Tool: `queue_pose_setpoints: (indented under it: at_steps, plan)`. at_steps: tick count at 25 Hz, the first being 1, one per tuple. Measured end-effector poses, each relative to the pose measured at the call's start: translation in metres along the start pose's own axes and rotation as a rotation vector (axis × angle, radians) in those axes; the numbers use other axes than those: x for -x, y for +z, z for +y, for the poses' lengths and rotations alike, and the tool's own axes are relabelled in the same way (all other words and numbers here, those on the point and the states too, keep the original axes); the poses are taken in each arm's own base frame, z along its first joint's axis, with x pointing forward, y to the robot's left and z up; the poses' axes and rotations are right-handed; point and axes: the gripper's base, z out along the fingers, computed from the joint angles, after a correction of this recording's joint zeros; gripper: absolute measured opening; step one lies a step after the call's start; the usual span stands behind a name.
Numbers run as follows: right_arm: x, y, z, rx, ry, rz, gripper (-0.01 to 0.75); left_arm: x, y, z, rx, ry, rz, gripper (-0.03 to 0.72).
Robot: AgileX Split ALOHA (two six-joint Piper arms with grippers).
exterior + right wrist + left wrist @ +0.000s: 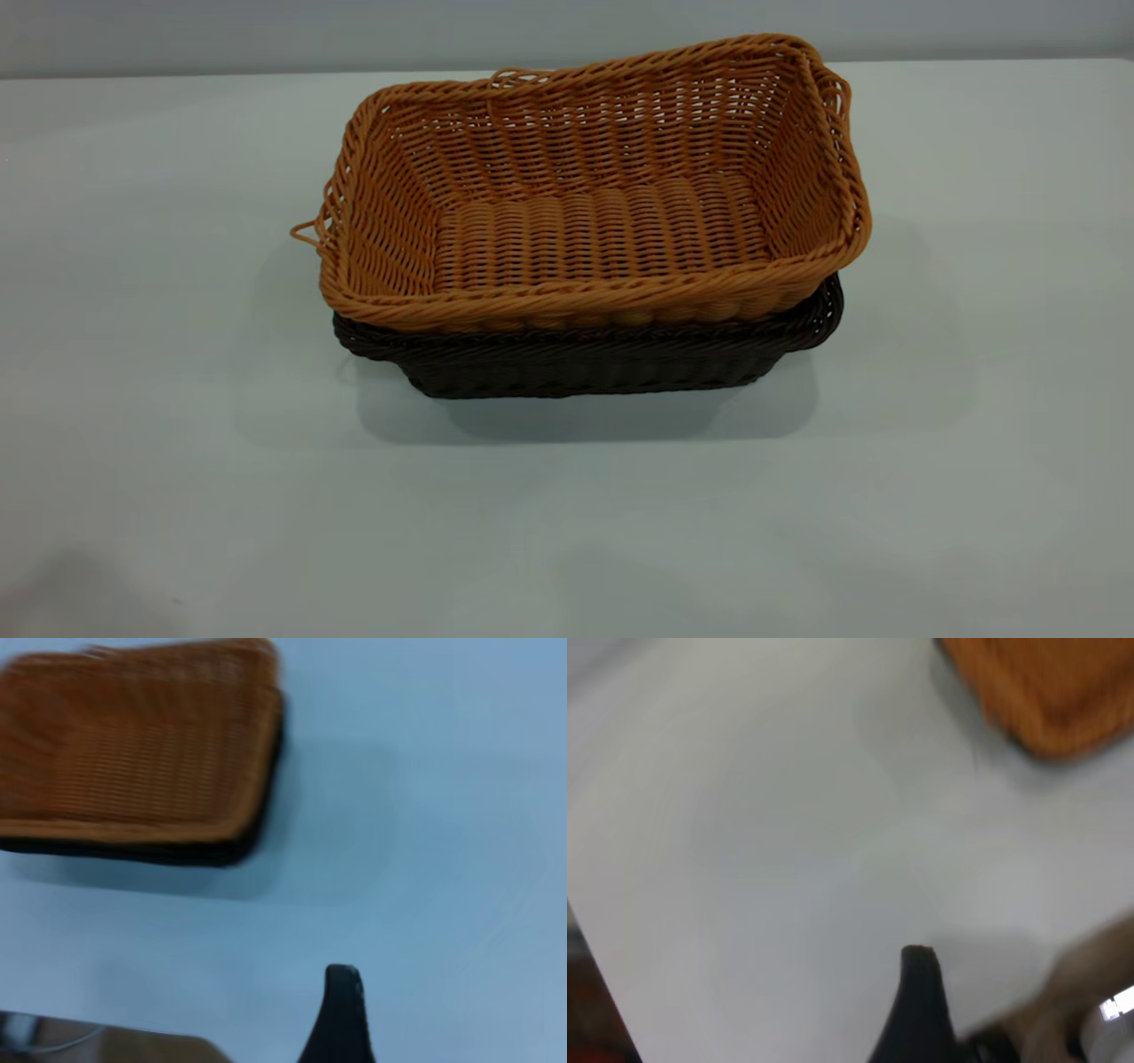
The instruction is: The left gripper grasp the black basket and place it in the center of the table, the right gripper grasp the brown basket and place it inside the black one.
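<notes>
The brown basket sits nested inside the black basket in the middle of the table, its rim a little higher and tilted up at the right. Only the black basket's front rim and wall show beneath it. Neither gripper shows in the exterior view. In the left wrist view, my left gripper shows only as a black tip over bare table, well away from the brown basket's corner. In the right wrist view, my right gripper is a black tip over bare table, apart from the stacked brown basket and black basket.
The table's edge and dark floor show in the left wrist view, with a blurred brownish shape beside the gripper. The table's edge does not show in the right wrist view.
</notes>
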Motion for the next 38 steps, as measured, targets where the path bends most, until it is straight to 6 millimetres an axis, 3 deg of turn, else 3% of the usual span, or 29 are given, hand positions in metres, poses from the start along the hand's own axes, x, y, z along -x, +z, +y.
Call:
queue_pose_setpoints:
  at_steps: [3,8,17,25,32,38]
  plan:
    - [-0.034,0.004,-0.006,-0.024,-0.003,-0.043,0.550,-0.022,0.013,-0.008,-0.048,-0.032,0.058,0.542]
    - [-0.063,0.006,-0.008,-0.017,-0.014,-0.107,0.550,-0.056,0.023,-0.017,-0.127,-0.072,0.095,0.542]
    - [-0.065,0.006,-0.005,0.021,-0.010,-0.112,0.550,-0.117,0.037,-0.026,-0.218,-0.044,0.048,0.542]
    - [-0.065,0.006,-0.004,0.028,-0.010,-0.110,0.549,-0.139,0.020,-0.024,-0.299,-0.089,-0.199,0.542]
    - [-0.065,0.006,-0.004,-0.007,0.022,-0.115,0.549,-0.157,0.013,-0.020,-0.304,-0.108,-0.266,0.542]
    - [-0.065,0.006,-0.004,-0.124,0.116,-0.132,0.549,-0.170,0.006,-0.022,-0.162,-0.319,-0.322,0.542]
